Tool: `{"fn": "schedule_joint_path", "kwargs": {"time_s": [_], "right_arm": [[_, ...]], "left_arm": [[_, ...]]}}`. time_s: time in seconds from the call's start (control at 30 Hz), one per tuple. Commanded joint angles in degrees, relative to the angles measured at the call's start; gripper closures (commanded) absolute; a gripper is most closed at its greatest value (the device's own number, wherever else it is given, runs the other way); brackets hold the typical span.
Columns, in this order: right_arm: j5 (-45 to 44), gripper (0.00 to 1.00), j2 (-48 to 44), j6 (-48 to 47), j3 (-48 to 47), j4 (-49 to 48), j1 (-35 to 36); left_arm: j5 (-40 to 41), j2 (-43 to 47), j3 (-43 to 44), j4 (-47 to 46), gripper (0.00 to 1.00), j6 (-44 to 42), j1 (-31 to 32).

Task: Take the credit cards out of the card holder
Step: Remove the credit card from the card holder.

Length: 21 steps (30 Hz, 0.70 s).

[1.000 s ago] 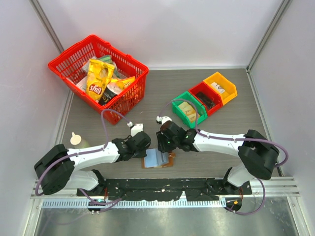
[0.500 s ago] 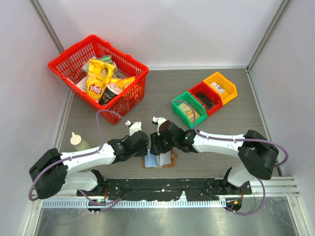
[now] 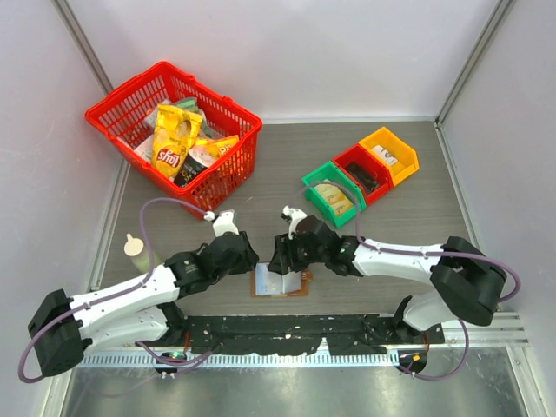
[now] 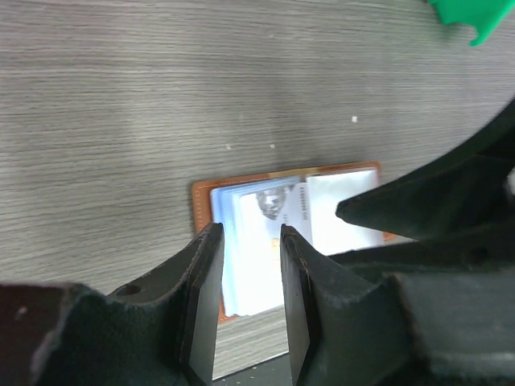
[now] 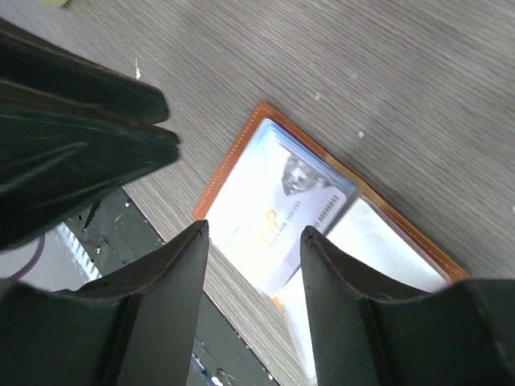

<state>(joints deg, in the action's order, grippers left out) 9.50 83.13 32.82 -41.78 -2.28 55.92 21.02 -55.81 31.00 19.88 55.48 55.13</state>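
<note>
**Card holder open at lower centre, both grippers over it**

The card holder [image 3: 280, 284] lies flat, long axis left to right. The top credit card [image 5: 278, 211] sits in its left panel, nearest the left gripper [image 4: 249, 233], whose jaws are narrowly parted and empty. The right gripper [image 5: 253, 233] has wider, empty jaws.

text: gold "VIP", barcode beside it | on: credit card [image 5: 278, 205] inside card holder [image 5: 228, 165] | snack bag [image 3: 171, 139] logo: illegible
</note>
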Motion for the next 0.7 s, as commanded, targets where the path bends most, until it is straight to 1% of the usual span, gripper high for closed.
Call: {"fn": "schedule_joint_path", "kwargs": {"time_s": [0.0,0.07,0.13,0.23,0.47,0.5,0.53,0.67], "right_arm": [[4.02,0.47,-4.11,6.45,7.39,-13.67,-2.83],[5.61,0.48,-4.56,8.48,11.0,-19.04,-4.06],[6.23,0.49,-4.82,9.1,12.77,-21.78,-4.76],[7.73,0.49,-4.47,9.54,14.26,-23.63,-5.73],[10.71,0.5,-0.79,13.67,18.4,-31.9,-7.58],[10.89,0.5,-0.26,14.02,18.84,-32.95,-7.67],[11.24,0.5,0.79,14.46,19.01,-33.57,-7.67],[12.65,0.51,4.49,15.96,19.98,-38.4,-7.58]], "left_arm": [[-4.73,1.15,0.02,-5.1,0.63,0.42,0.41],[-8.43,-0.34,-0.24,-8.26,0.64,0.76,0.41],[-11.25,-2.54,-0.68,-10.81,0.67,1.38,0.33],[-12.93,-5.88,-2.0,-14.16,0.69,2.34,0.41],[-13.81,-11.16,-6.74,-19.43,0.76,6.3,0.41],[-13.63,-11.33,-7.36,-19.53,0.78,7.17,0.41],[-13.2,-11.25,-8.23,-19.53,0.84,7.62,0.41],[-11.53,-9.76,-10.78,-19.53,0.87,9.99,0.33]]}}
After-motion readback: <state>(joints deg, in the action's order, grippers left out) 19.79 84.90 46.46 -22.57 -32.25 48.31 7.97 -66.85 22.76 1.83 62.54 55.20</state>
